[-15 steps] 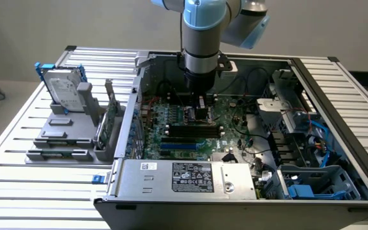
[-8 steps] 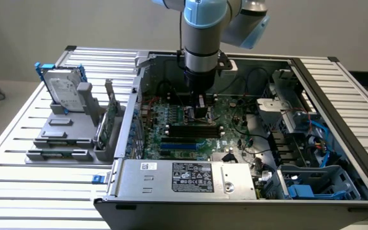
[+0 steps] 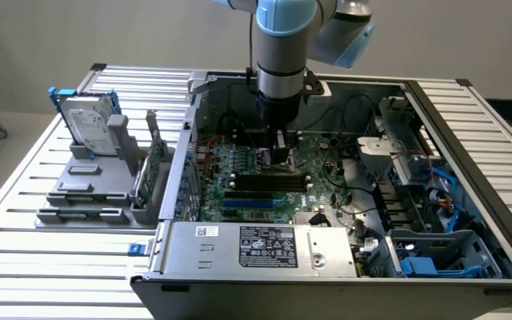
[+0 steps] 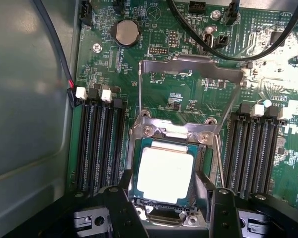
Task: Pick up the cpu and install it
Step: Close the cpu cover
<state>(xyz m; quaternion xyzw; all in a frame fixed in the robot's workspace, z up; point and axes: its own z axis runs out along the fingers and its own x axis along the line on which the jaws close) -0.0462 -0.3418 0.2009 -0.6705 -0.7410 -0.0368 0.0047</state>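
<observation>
One pale-blue and grey robot arm [image 3: 283,60] reached straight down into the open grey computer case [image 3: 327,301] in the exterior view, its dark gripper [image 3: 279,152] low over the green motherboard [image 3: 327,167]. Up front, the silver power supply box [image 3: 211,250] carried a black label [image 3: 268,247], but the print was too small to read. Over on the exterior view's left, the silver rectangular hard drive in its blue frame [image 3: 91,123] stood upright in a grey holder on the slatted metal table [image 3: 61,267].

On to the wrist view, and here was what the arm's body hid from outside: the small flat square cpu with the pale silvery top [image 4: 165,172] was just over the square metal-framed socket [image 4: 179,130], with the socket's hinged metal plate [image 4: 188,67] swung up and away. The black fingers [image 4: 123,208] were spread wide, one on each side of the chip. Whether they touched its edges, I could not tell. A round silver coin battery [image 4: 125,32] and rows of black memory slots [image 4: 97,144] showed clearly, and white lettering on the board stayed unreadable.
</observation>
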